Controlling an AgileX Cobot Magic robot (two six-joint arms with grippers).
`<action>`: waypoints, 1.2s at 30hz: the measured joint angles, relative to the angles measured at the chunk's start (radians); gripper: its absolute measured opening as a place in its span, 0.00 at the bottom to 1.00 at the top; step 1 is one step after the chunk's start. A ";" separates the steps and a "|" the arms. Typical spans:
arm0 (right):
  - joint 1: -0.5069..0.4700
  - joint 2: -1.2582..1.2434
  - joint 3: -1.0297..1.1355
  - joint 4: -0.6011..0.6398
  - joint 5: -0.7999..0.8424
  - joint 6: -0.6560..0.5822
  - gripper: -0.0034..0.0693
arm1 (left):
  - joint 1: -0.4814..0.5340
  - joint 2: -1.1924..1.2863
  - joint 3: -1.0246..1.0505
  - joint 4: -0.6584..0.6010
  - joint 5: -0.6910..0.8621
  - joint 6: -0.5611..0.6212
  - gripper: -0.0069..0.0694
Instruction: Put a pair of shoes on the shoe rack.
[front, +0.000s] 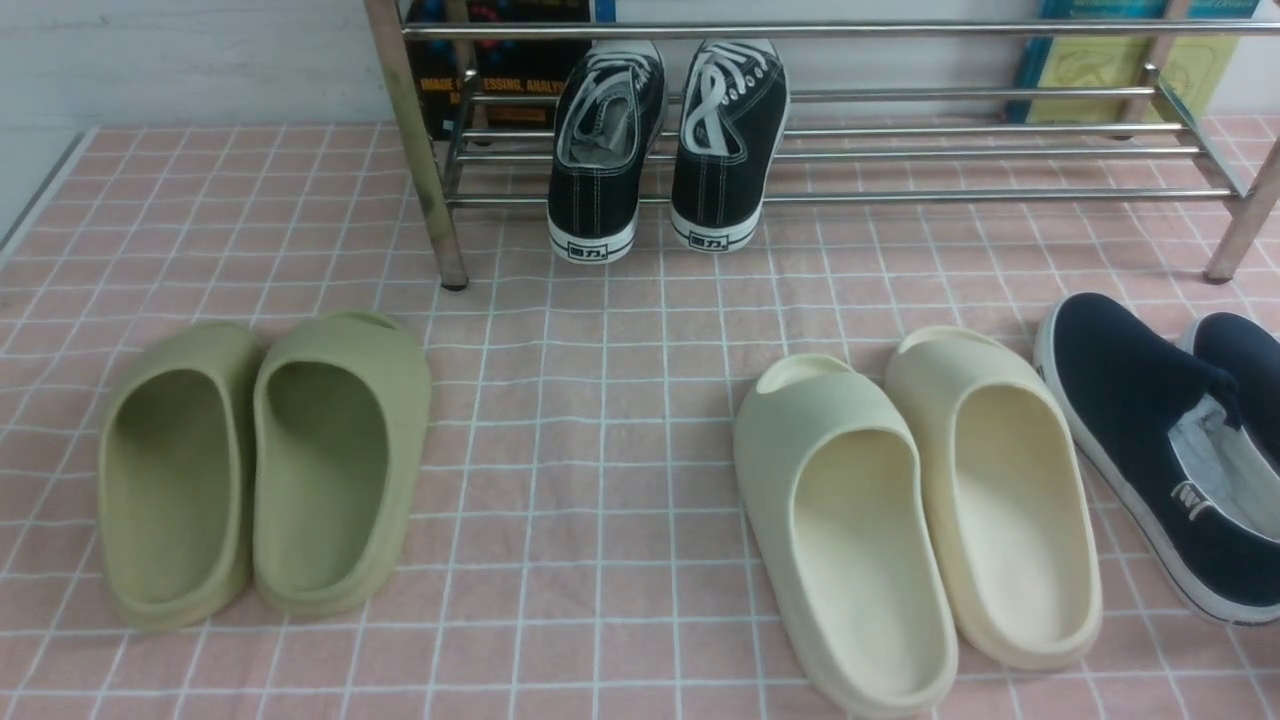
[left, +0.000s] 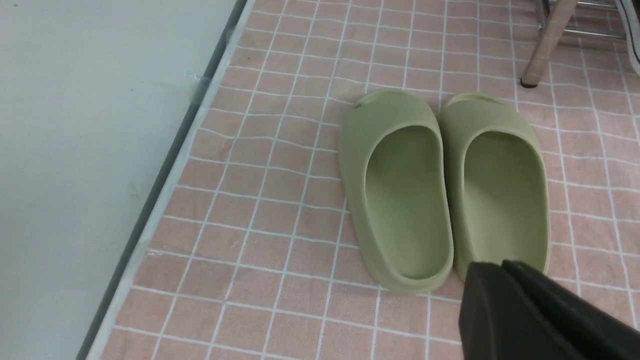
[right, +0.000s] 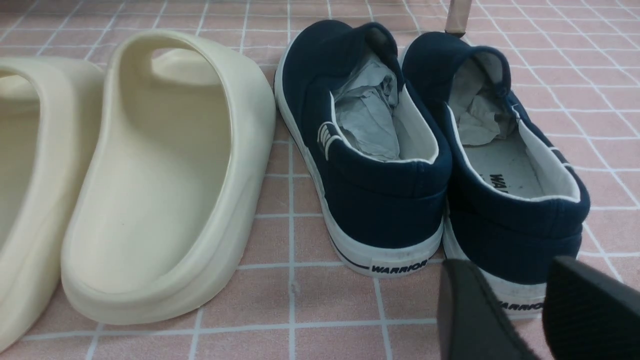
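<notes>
The black sneakers (front: 665, 145) sat side by side on the shoe rack (front: 900, 150), toes toward the wall, heels overhanging its front rod near the rack's left leg. Judged from that, the placing looked done, and doing it well meant keeping both arms back from the rack without nudging the heels. The left gripper (left: 502, 267) hung closed and empty over the green slides (left: 440, 185). The right gripper (right: 520, 285) stood open and empty behind the navy slip-ons (right: 430, 145).
</notes>
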 joint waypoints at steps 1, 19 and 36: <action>0.000 0.000 0.000 0.000 0.000 0.000 0.38 | 0.000 0.000 0.000 0.000 0.000 0.000 0.13; 0.000 0.000 0.000 0.000 0.000 0.000 0.38 | 0.000 -0.093 0.168 -0.208 -0.169 0.125 0.14; 0.000 0.000 0.000 0.000 0.000 0.000 0.38 | 0.041 -0.121 0.325 -0.194 -0.394 0.257 0.11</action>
